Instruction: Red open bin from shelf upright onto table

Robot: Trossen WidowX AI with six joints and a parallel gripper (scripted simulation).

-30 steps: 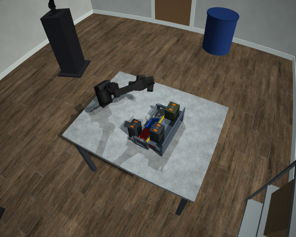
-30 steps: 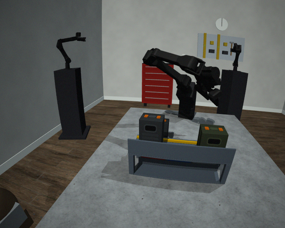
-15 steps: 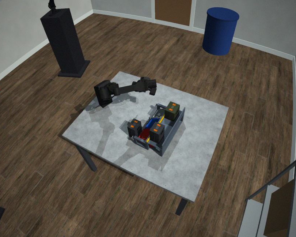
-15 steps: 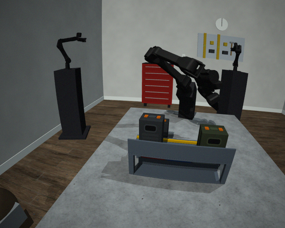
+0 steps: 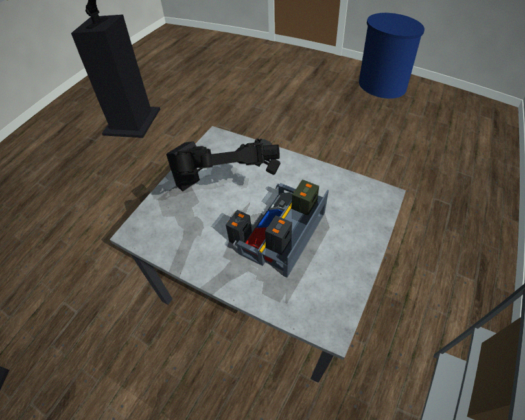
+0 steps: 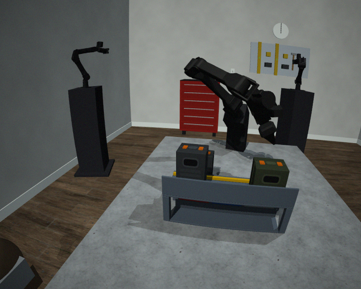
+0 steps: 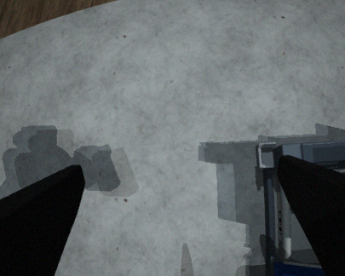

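The red open bin [image 5: 255, 236] sits in the near left end of the low blue-grey shelf [image 5: 305, 238] [image 6: 228, 193] [image 7: 324, 152] on the table [image 5: 353, 271] [image 6: 180, 267] [image 7: 158, 85]. A dark case [image 5: 238, 225] stands close against the bin on the shelf's open side. The bin's parts are too small to make out. In the exterior view the shelf's back panel hides nearly all of the bin, and the wrist view does not show it. My gripper [image 7: 181, 170] is open and empty, above the table off the shelf's far end.
A blue bin [image 5: 270, 218] [image 7: 299, 269] and a grey bin [image 5: 283, 199] sit beside the red one. A yellow bar [image 6: 228, 179] runs along the shelf. Another dark case [image 5: 279, 234] [image 6: 191, 161] and an olive case [image 5: 305, 196] [image 6: 269, 172] rise high above the shelf.
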